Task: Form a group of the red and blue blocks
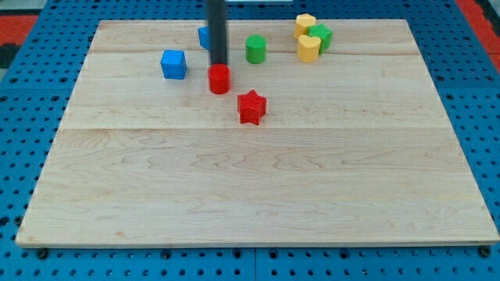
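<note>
My tip (219, 65), a bare rod tool holding nothing, touches the red cylinder's (219, 80) far side, apparently mid-gathering; next, nudge it left toward the blue cube (173, 64).

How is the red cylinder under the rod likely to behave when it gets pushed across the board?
The red cylinder stands upright on a flat end, so it probably slides rather than rolls. It looks short and squat, so tipping seems unlikely. With my tip meeting its curved side, an off-centre push may let it slip sideways on the smooth wooden board.
</note>
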